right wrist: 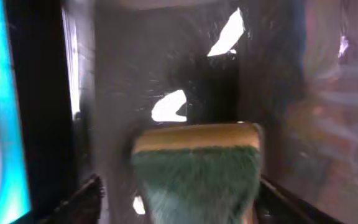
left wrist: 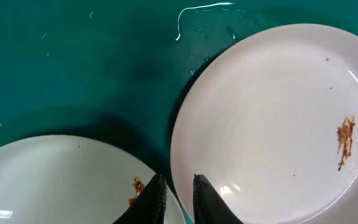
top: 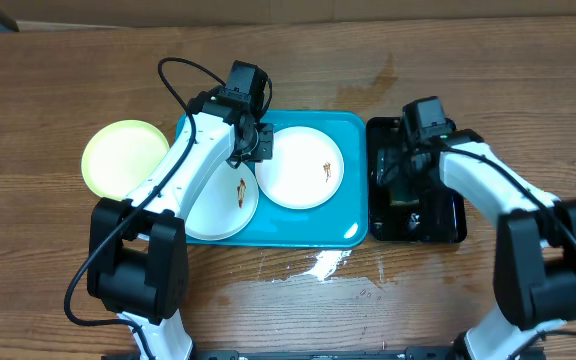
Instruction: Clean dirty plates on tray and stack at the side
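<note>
Plate [left wrist: 272,124] rim below left jaws

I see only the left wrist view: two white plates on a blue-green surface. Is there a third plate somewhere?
Observer: Yes. A yellow-green plate lies on the table, beside the left end of the turquoise tray and outside it.
Operator: And where is the right claw?
Observer: The right claw is over the black tray, with its fingers open on both sides of a green and yellow sponge.
</note>
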### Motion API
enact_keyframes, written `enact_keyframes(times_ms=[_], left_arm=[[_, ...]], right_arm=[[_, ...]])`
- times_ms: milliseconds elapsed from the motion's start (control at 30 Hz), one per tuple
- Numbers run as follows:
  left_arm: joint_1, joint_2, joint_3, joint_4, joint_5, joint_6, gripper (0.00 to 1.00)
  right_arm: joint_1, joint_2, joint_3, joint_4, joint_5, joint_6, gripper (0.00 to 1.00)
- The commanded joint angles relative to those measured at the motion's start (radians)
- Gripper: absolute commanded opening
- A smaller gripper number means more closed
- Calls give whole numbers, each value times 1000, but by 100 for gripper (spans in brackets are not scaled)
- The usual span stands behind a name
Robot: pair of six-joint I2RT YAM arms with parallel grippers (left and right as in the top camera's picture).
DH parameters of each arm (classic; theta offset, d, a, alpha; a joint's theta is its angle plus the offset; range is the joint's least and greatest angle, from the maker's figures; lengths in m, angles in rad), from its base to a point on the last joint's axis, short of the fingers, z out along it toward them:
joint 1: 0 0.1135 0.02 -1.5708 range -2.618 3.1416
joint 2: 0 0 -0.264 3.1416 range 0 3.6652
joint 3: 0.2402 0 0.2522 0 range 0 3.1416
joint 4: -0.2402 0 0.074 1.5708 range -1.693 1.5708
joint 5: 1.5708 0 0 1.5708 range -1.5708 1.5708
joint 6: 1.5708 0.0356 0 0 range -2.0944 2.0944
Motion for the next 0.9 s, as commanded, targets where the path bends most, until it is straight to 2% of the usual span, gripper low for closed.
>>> enact_keyframes(times_ms=[0,133,233,267,300,333,367,400,500,667,767,867], left_arm=[[-2,27,12,10,-5,1,18],[-2,56,12,20,-6,2,19],[-2,75,12,40,-6,2,20],[-2,80,12,49,-5,2,22],[-2,82,12,56,-5,2,24],[-2,84,12,62,-5,2,29],[-2,84,12,70,-5,2,34],[-2,84,12,76,-5,2,38],[-2,85,12,83,-5,2,42],[-2,101,12,87,-6,2,41],[-2,122,12,90,-5,5,40],[-2,146,12,89,3,6,38]], right_arm=[[-2,26,-6,32,43,-7,61],[-3,26,-6,76,124,-7,33],[-3,26,-6,100,151,-7,33],[-3,26,-6,104,151,-6,36],[-3,26,-6,107,150,-6,59],[-3,26,-6,108,147,-6,77],[-3,26,-3,106,146,-6,89],[-3,26,-1,103,146,-6,93],[-3,25,21,61,146,-6,95],[-3,25,71,-59,146,20,94],[-3,25,79,-107,146,25,88],[-3,25,80,-116,146,25,86]])
